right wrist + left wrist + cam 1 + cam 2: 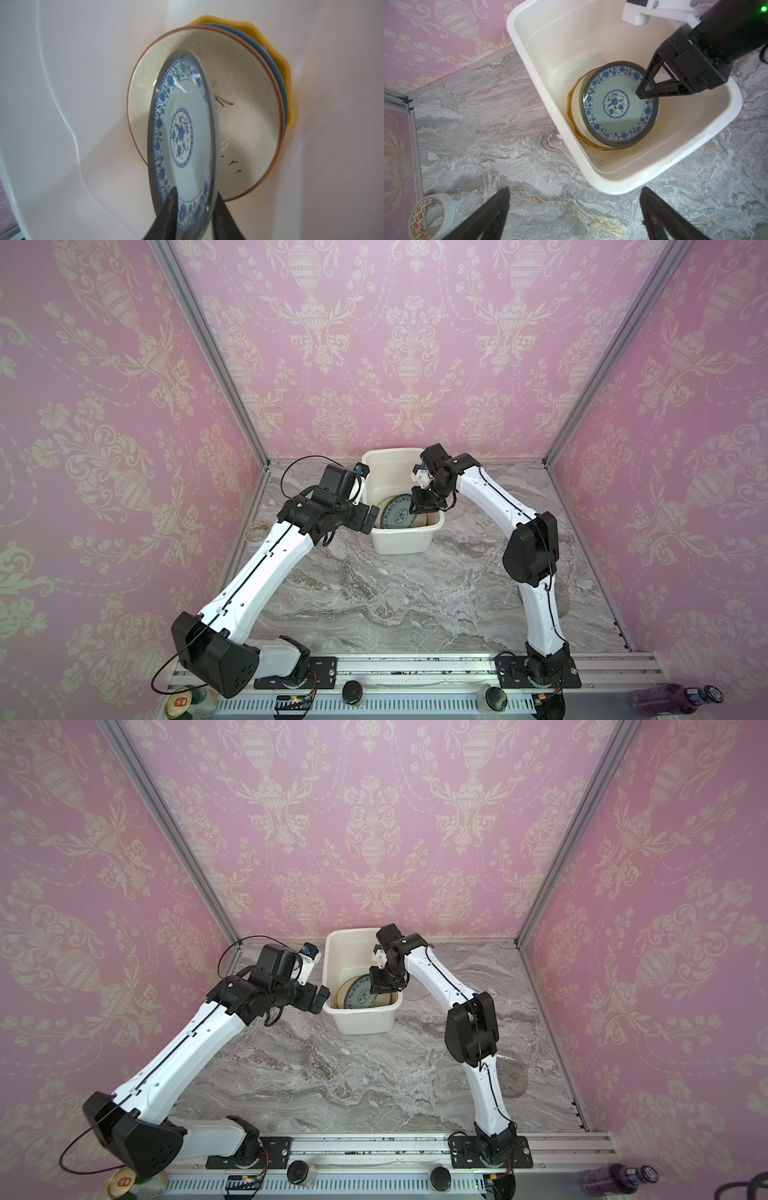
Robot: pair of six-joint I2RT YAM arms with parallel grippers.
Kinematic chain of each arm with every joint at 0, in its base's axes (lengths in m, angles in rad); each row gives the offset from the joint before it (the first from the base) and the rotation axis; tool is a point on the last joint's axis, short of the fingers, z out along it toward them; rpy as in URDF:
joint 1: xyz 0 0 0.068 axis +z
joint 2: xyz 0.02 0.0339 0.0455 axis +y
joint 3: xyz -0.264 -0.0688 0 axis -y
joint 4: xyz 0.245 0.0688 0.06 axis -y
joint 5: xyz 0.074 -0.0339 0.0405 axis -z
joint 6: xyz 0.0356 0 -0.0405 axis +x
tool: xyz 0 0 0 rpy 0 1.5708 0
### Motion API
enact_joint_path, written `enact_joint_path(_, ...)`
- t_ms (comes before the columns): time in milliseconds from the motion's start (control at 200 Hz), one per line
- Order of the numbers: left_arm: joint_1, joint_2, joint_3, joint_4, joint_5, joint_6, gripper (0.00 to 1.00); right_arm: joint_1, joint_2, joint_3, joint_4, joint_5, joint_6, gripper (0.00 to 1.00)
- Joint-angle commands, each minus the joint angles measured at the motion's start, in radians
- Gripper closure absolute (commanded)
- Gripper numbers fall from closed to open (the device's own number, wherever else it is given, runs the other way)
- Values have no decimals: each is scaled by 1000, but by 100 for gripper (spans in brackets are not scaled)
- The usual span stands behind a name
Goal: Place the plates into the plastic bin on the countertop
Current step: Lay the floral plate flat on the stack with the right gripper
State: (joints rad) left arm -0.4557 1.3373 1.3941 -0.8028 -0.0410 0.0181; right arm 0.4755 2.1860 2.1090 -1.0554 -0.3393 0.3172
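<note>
Two arms converge at centre. The left arm [257, 572], based at 7 o'clock in both top views, stretches toward 1 o'clock. Its wrist is turned so the left gripper [371, 517] points to 3 o'clock, fingers [492, 212] spread wide. The right arm [540, 614], based at 5 o'clock, rises to a bent elbow, then extends toward 10 o'clock. The right gripper [420, 506] tips downward, fingers [168, 214] a narrow gap apart; whether they grip is unclear.
</note>
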Motion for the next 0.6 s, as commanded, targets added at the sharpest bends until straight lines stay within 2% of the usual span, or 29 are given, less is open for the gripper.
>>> enact_joint_path(0,-6,5,20,-29,-28,3,1,0,78,-10,-1,27,6,73)
enact_joint_path(595,-6,20,63,-24,-28,-4,1,26,109,-1,-4,148,-10,65)
